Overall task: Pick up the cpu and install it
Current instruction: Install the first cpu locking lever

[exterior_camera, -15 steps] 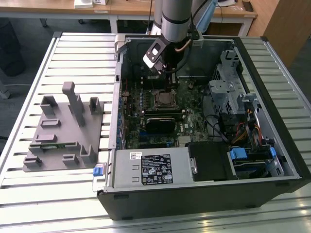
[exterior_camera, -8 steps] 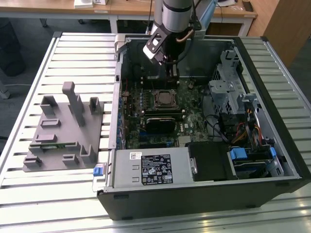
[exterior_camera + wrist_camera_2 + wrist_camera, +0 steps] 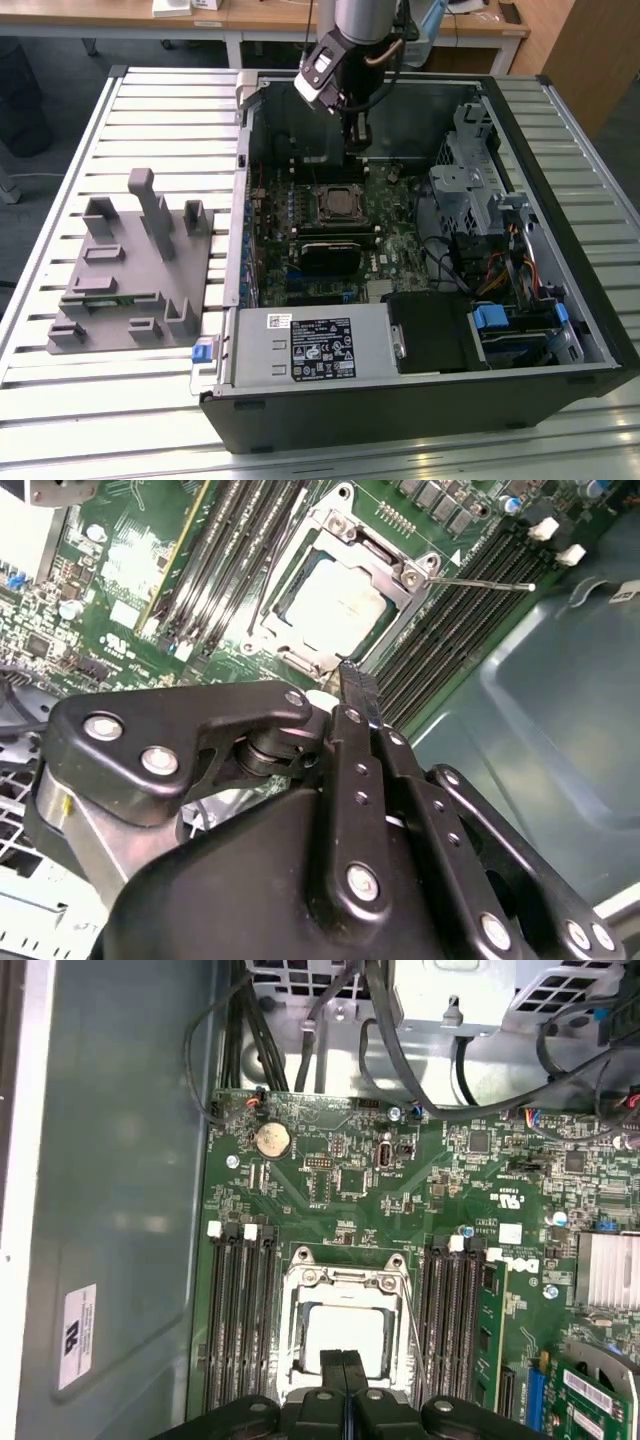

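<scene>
**A:** One arm and one open computer, then. What is at the exterior view's left?

**B:** A grey plastic fixture (image 3: 130, 265) sits flat on the slatted table (image 3: 60, 130). Its upright posts and pockets look made to keep parts at fixed spots an arm can find.

**A:** And moving toward the middle?

**B:** The computer case (image 3: 300, 400) lies on its side with the panel off. That leaves the green motherboard (image 3: 400, 245) facing up, which probably gives the arm reach from above. The gripper (image 3: 358, 140) hangs inside the case over the far part of the board, just beyond the socket (image 3: 340, 205).

**A:** Is it carrying anything?

**B:** No. In the first wrist view its two black fingers (image 3: 333, 1368) press flat against each other with nothing between them.

**A:** Where is the cpu?

**B:** In the second wrist view, the cpu (image 3: 335, 605) lies flat in the socket. Its silvery-white top shows through the opening of the metal frame (image 3: 410, 575), with dark memory slots (image 3: 450, 610) on either side. It looks seated square. A thin lever (image 3: 480, 580) sticks out sideways from the frame, so I judge the clamp is not locked down.

**A:** And at the exterior view's right?

**B:** A grey metal drive cage (image 3: 470, 190) and bundled cables, well apart from the gripper.
</scene>
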`<state>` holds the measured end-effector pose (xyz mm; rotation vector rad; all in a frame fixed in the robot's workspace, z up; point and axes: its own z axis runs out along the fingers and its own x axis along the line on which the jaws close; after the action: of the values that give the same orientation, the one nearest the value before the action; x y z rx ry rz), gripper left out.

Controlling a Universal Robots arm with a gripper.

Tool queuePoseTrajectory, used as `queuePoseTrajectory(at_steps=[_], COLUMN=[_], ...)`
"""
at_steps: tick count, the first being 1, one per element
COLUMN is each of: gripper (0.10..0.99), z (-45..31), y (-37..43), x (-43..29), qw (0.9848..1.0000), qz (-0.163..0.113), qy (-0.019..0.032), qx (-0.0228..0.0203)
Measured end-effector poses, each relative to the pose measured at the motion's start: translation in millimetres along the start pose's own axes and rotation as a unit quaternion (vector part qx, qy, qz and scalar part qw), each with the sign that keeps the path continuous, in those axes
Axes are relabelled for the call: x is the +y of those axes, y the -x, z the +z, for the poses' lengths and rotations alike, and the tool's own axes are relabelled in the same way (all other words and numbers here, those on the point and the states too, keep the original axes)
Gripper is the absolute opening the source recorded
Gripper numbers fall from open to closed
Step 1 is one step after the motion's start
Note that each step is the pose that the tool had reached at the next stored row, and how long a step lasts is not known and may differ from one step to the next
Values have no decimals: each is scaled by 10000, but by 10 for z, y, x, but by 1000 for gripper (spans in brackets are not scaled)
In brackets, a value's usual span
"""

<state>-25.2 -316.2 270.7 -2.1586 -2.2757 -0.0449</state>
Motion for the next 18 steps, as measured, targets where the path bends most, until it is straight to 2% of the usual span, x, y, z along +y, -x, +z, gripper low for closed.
queuePoseTrajectory(at_steps=[4,9,14,18], gripper=[106,106,106,106], z=[-1,-1,-1,-1], y=[0,0,0,0], x=[-1,-1,-1,-1], qw=[9996,9974,9931,9881], qz=[-265,-725,-1172,-1537], qy=[-6,-16,-27,-36], qx=[3,9,16,21])
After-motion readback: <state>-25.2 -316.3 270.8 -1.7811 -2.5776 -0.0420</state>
